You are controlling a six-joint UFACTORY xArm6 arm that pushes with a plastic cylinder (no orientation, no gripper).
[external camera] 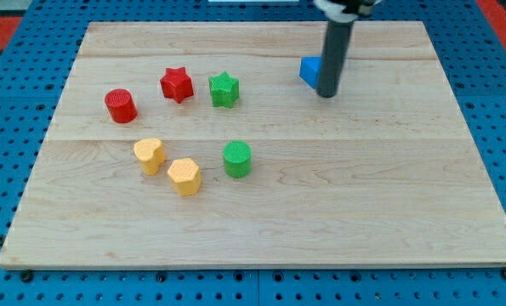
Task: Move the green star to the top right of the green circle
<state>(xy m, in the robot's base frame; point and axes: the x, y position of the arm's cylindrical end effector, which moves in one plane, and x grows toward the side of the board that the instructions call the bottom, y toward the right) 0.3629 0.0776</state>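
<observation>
The dark rod is coming down from the view's top right, and my tip point(326, 93) is resting on the pale wooden board point(363, 195), touching or just beside the blue block point(309, 70), whose shape I cannot make out because the rod is hiding part of it. There is no pincer on this arm, only the straight rod, so nothing is being gripped.

The green star-shaped block point(224, 88) is sitting well to the view's left of the tip, just beside the red star-shaped block point(176, 84) on its left. The green round block point(237, 159) is standing below the green star, slightly to the view's right. A red round block point(121, 105) is lying further left. Two yellow blocks, a heart-like one point(150, 155) and a six-sided one point(184, 176), are sitting close together, left of the green round block.
</observation>
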